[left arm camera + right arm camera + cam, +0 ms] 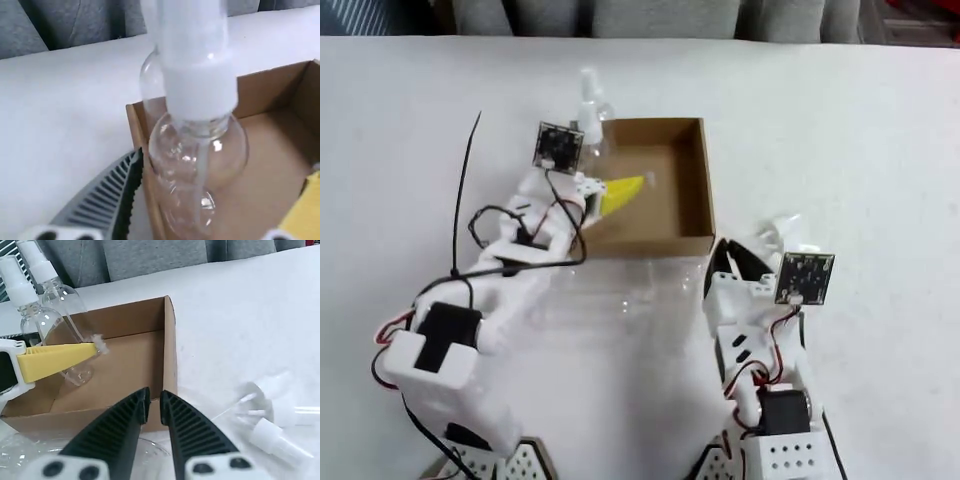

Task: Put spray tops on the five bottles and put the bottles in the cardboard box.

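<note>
the left gripper has its jaws open around a clear bottle with a white spray top already fitted. the bottle rests by itself, tilted, at the 10 o'clock corner of the cardboard box. the base seems to sit low inside, close against the wall there, though i cannot tell if it touches the floor of the box. a second capped bottle stands in that same corner, inside the box. the right gripper sits at the box's 5 o'clock corner, jaws all but closed and gripping nothing. loose spray tops lie on the table at about 4 o'clock from the box. more clear bottles lie at 6 o'clock, between the arms.

the risks, as i judge them:
- **toppling:** at this lean, the bottle could fall over in the box or hang its shoulder on the wall.
- **slipping:** smooth clear plastic may twist in the jaws if they close on it and the base drags on the cardboard.
- **the box shifting:** it looks light, so a push on the wall could slide it and knock the second bottle over.
- **the right arm:** it is near the box corner and could nudge it.
</note>
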